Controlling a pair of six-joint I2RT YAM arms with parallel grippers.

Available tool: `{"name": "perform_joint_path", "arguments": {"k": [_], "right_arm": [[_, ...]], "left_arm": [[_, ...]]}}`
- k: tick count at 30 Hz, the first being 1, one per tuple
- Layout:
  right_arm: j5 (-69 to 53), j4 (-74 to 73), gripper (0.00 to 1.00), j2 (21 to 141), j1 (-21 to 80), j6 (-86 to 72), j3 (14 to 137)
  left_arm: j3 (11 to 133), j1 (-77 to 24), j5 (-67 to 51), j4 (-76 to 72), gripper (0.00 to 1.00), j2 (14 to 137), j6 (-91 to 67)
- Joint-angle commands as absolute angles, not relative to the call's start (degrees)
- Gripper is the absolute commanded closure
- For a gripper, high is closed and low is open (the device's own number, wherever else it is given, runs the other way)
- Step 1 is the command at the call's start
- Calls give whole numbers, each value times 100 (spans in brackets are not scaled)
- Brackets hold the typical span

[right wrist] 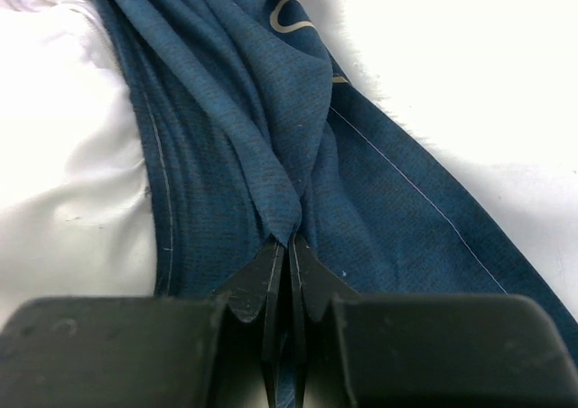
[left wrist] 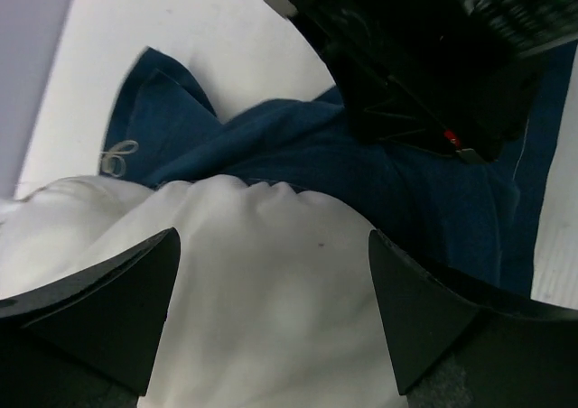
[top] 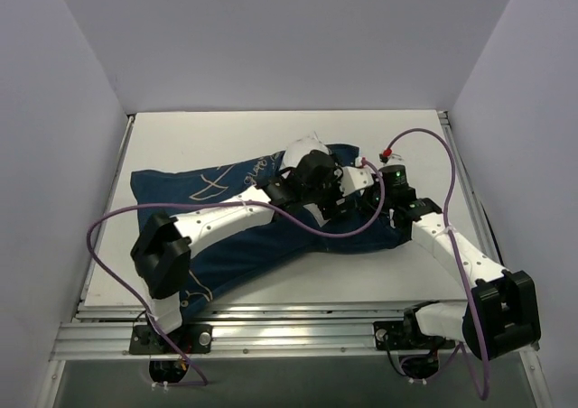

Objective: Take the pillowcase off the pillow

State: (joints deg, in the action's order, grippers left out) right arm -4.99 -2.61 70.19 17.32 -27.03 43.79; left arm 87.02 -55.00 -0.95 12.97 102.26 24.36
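Observation:
The navy pillowcase (top: 181,187) lies spread across the table, its white line drawings facing up. A bit of the white pillow (top: 307,143) sticks out of its far end. My left gripper (left wrist: 271,245) stands open over that bare pillow (left wrist: 262,291), with white cloth between the fingers (left wrist: 117,309) and nothing pinched. The bunched edge of the pillowcase (left wrist: 271,146) lies just beyond. My right gripper (right wrist: 291,245) is shut on a gathered fold of the pillowcase (right wrist: 271,110), with the pillow (right wrist: 63,155) to its left. In the top view both grippers crowd together, the left gripper (top: 312,169) beside the right gripper (top: 352,209).
The right arm's black wrist (left wrist: 424,56) hangs close above the left gripper's view. White table (right wrist: 452,83) shows right of the fold. Grey walls (top: 81,110) enclose the table on three sides. A purple cable (top: 424,146) loops over the right arm.

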Motion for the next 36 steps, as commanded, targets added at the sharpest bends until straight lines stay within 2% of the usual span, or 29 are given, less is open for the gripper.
{"name": "perform_joint_path", "arguments": {"k": [1, 6, 7, 10, 11, 13, 14, 16, 20, 23, 24, 26, 32, 36], "right_arm": [[-396, -360, 100, 7049, 1819, -2602, 4614], [-290, -369, 100, 7023, 1854, -2532, 4605], [-281, -352, 100, 7014, 1863, -2523, 4597], [-255, -325, 100, 7005, 1855, -2461, 4579], [-255, -299, 100, 6996, 1854, -2452, 4570], [-255, -264, 100, 7005, 1872, -2443, 4535], [-255, -246, 100, 7014, 1863, -2443, 4526], [-281, -237, 100, 7005, 1881, -2478, 4500], [-176, -351, 97, 6882, 2065, -2645, 4605], [253, -579, 81, 6663, 2320, -2908, 4807], [359, -641, 72, 6540, 2381, -2970, 4869], [631, -808, 62, 6417, 2583, -3171, 5035], [1177, -871, 59, 6249, 3286, -3498, 5282], [1003, -651, 65, 6503, 3533, -3586, 5230]], "left_arm": [[9201, -5432, -272, 1686, 7, 10713, 2778], [9325, -5098, -659, 2136, 12, 11170, 2155], [9264, -5028, -737, 2153, 23, 11197, 2075], [9159, -4782, -826, 2206, 43, 11241, 1706], [9062, -4729, -904, 2189, 55, 11233, 1627], [8965, -4606, -1010, 2127, 66, 11154, 1407], [8852, -4579, -1106, 2083, 78, 11110, 1354], [8789, -4544, -1108, 2004, 96, 11022, 1231], [8623, -4526, -923, 1758, 98, 10881, 705], [8456, -4500, -941, 1521, 98, 10758, 177], [8342, -4500, -958, 1451, 98, 10688, -137], [8227, -4500, -975, 1222, 98, 10591, -490], [7972, -4500, -1055, 897, 98, 10450, -1028], [7875, -4491, -1081, 791, 98, 10389, -1256]]}}
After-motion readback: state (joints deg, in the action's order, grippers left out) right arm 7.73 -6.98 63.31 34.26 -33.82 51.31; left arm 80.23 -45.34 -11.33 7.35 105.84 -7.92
